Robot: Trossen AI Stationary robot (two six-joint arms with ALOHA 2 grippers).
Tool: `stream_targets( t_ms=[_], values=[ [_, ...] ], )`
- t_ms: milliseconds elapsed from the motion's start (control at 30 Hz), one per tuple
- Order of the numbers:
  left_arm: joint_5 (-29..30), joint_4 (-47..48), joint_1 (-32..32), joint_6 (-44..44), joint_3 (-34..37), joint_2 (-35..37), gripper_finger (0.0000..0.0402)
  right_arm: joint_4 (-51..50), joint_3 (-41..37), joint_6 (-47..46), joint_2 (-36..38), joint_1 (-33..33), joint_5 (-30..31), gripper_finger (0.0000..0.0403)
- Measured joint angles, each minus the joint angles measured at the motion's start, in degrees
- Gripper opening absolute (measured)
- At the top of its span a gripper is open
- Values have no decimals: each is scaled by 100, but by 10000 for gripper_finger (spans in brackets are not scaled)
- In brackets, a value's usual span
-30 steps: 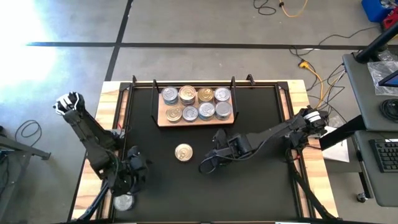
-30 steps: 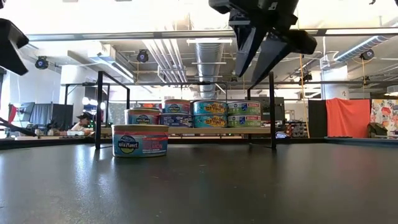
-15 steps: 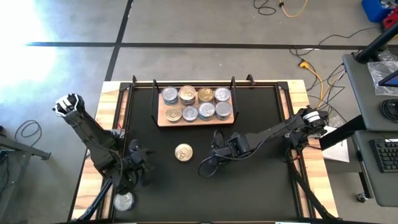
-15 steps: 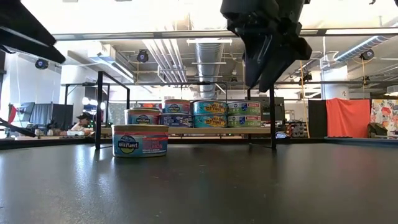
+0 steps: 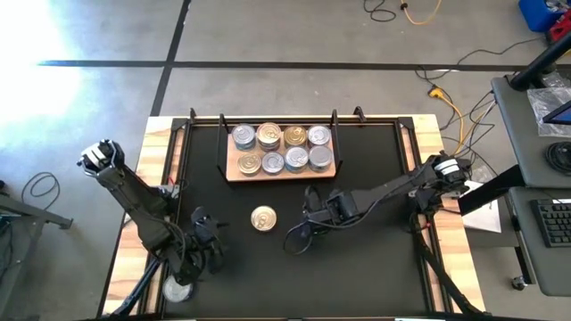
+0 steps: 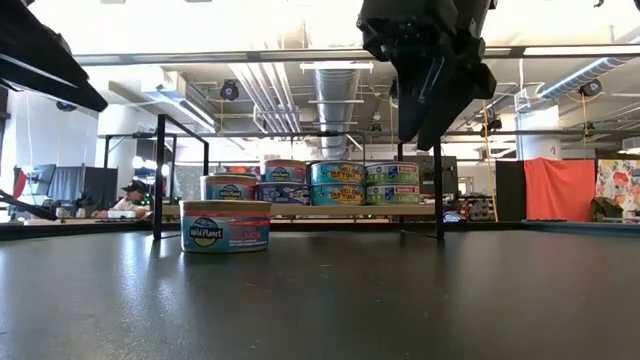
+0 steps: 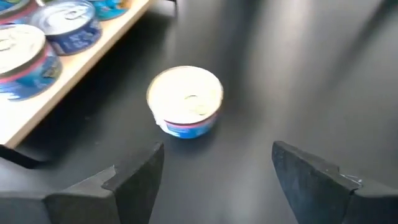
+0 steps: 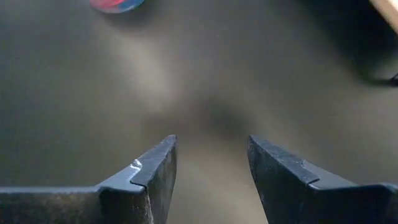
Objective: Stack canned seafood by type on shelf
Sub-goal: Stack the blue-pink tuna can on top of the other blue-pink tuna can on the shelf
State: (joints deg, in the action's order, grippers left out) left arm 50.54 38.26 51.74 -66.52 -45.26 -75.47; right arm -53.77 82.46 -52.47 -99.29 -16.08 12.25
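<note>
The shelf (image 5: pixel 268 176), a light-wood board with black wire posts, stands at the table's far middle and carries several tins (image 5: pixel 281 148) in two rows. One gold-lidded tin (image 5: pixel 263 218) with a blue and red label stands alone on the black table, nearer than the shelf. It also shows as the tin (image 7: pixel 185 109) in the left wrist view. My left gripper (image 5: pixel 211 242) hovers open to the tin's left and nearer, pointing at it. My right gripper (image 5: pixel 299 236) hangs open above the table to the tin's right. Both grippers hold nothing.
A silver-lidded tin (image 5: pixel 178 290) sits at the near left edge, partly under my left arm. Bare black table lies between the lone tin and the near edge. Wooden strips edge the table on its left and right (image 5: pixel 428 134).
My left gripper has moved toward the table's right, nearer the lone tin, and swung round to face it. My right gripper has stayed in place and rolled about its own axis. No tin has moved.
</note>
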Motion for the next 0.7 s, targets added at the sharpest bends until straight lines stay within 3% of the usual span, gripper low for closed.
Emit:
stream_targets(
  t_ms=[200,400,533,700],
  values=[
    [-108,-28,166,11,-152,-342,283,4,0,-207,0,-167,-65,184],
    [-987,-81,175,-602,151,-649,303,26,-65,-341,-31,-570,-30,188],
    [-1072,-118,191,-539,217,-875,319,262,-201,-329,-35,-590,-29,197],
    [-1045,-1358,143,-612,720,-1042,339,865,-340,-141,-35,-455,-182,205]
  ],
)
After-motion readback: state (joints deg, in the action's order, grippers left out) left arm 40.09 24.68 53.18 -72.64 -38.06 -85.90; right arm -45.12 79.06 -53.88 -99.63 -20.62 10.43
